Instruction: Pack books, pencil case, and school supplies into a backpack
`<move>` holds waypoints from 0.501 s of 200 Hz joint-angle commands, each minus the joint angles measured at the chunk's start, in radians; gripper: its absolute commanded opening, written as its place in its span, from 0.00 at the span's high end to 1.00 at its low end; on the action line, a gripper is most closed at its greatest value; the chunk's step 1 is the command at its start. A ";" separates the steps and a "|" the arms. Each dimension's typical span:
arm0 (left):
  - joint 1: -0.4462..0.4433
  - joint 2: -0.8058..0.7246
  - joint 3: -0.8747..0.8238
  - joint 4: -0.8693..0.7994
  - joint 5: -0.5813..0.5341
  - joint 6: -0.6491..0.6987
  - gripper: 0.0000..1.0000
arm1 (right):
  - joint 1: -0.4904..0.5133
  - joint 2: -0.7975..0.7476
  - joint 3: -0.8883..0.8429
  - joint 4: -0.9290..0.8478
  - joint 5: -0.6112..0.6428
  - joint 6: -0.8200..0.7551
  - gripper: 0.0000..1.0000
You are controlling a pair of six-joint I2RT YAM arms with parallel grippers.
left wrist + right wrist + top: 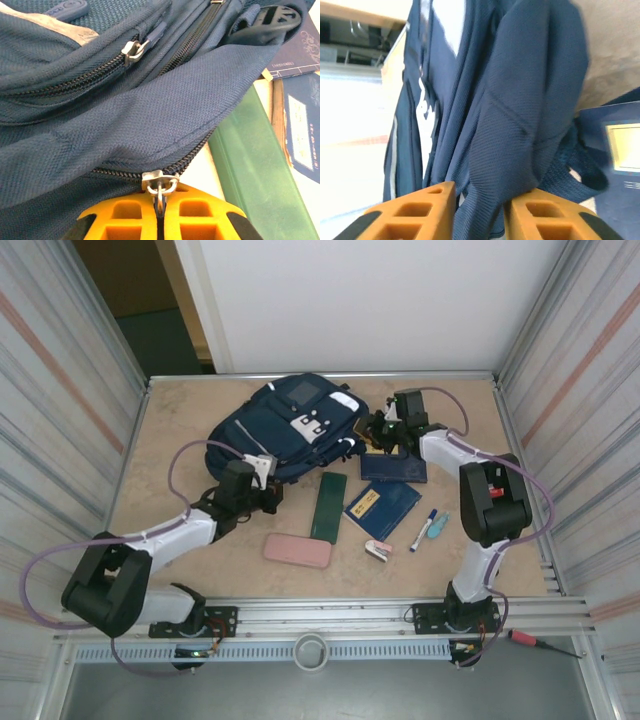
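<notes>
We are on the opening step: the large navy-blue fabric backpack (290, 425) lies far back on the beige table (180, 420), our left gripper (160, 212) clamped on its metal zipper pull (160, 182), our right gripper (479, 212) with jaws apart around a fabric fold. Next likely needs that fold pinched while the left draws the zipper.
</notes>
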 commanded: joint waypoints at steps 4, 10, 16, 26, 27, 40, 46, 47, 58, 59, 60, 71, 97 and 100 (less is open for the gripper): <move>-0.009 -0.006 0.028 0.024 0.000 0.013 1.00 | -0.015 -0.056 -0.053 -0.034 0.018 -0.059 0.50; -0.009 -0.007 0.027 0.025 0.005 0.012 1.00 | -0.010 -0.077 -0.078 -0.034 0.014 -0.057 0.47; -0.009 -0.007 0.027 0.025 0.010 0.012 1.00 | -0.002 -0.097 -0.103 -0.035 0.013 -0.053 0.43; -0.009 -0.009 0.025 0.026 0.013 0.012 1.00 | 0.023 -0.130 -0.149 -0.022 0.022 -0.034 0.37; -0.010 -0.009 0.025 0.026 0.014 0.012 1.00 | 0.026 -0.134 -0.154 -0.020 0.023 -0.031 0.37; -0.011 -0.009 0.020 0.032 0.018 0.014 1.00 | 0.069 -0.164 -0.204 0.017 0.040 0.013 0.23; -0.011 -0.009 0.018 0.034 0.019 0.016 1.00 | 0.090 -0.168 -0.218 0.034 0.045 0.032 0.19; -0.011 -0.008 0.017 0.034 0.019 0.016 1.00 | 0.094 -0.169 -0.220 0.036 0.047 0.035 0.19; -0.011 -0.008 0.017 0.035 0.025 0.019 1.00 | 0.131 -0.166 -0.227 0.051 0.073 0.067 0.14; -0.011 -0.008 0.017 0.035 0.025 0.019 1.00 | 0.135 -0.166 -0.228 0.052 0.076 0.069 0.14; -0.011 -0.009 0.017 0.035 0.025 0.019 1.00 | 0.139 -0.164 -0.229 0.054 0.078 0.071 0.14; -0.011 -0.009 0.017 0.037 0.030 0.020 1.00 | 0.173 -0.148 -0.231 0.069 0.114 0.098 0.12; -0.011 -0.015 0.022 0.028 0.039 0.026 1.00 | 0.202 -0.066 -0.198 0.135 0.145 0.159 0.16; -0.011 -0.017 0.021 0.026 0.038 0.027 1.00 | 0.203 -0.057 -0.187 0.142 0.145 0.161 0.17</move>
